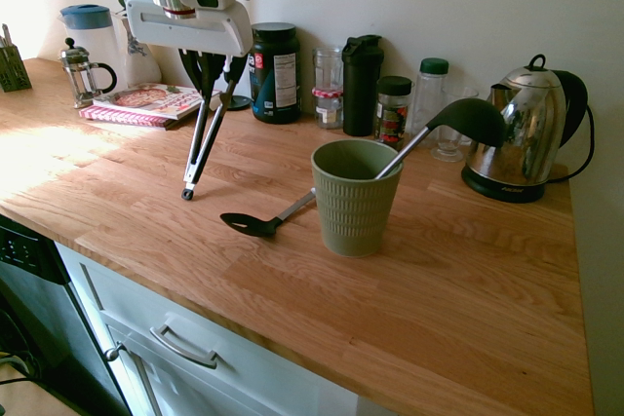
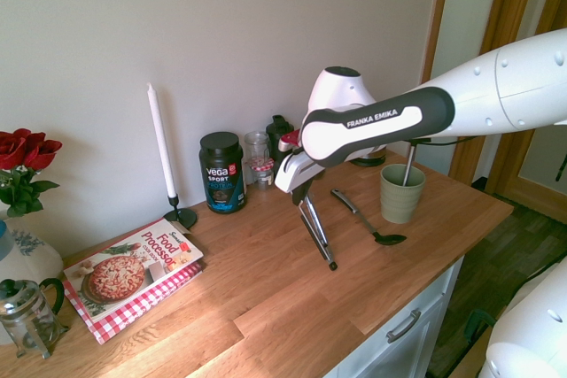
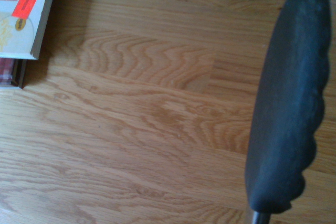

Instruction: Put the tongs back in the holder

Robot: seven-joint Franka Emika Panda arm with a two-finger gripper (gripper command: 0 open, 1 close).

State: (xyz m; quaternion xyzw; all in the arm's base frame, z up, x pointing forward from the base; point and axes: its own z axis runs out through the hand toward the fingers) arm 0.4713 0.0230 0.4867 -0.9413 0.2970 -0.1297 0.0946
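Standing far left: French press (image 1: 78,80) of glass and metal with a black handle, in front of a clear pitcher (image 1: 93,41) with a blue lid.
Cookbook: glossy paperback (image 2: 133,272) with a pizza on its cover, reading "Food Processor", on a red-and-white checked book (image 2: 146,305).
Gripper: white two-finger gripper (image 1: 207,57), clamped on the tongs.
Tongs: long slim metal tongs (image 1: 203,138) with black oval tips, hanging slightly tilted, tips up at the gripper and joined end down, left of the holder and outside it.
Tub: black plastic tub (image 2: 221,174), labelled "VEGA SPORT", behind the tongs.
Spoon: black spoon (image 1: 252,225) with a metal handle, lying on the wooden counter (image 1: 439,309) near the holder.
Holder: sage-green ribbed ceramic cup (image 1: 356,207), upright, with a black ladle (image 1: 468,122) leaning out to the right.
Kettle: shiny steel kettle (image 1: 517,138) on a black base; its lettering is too small to read.
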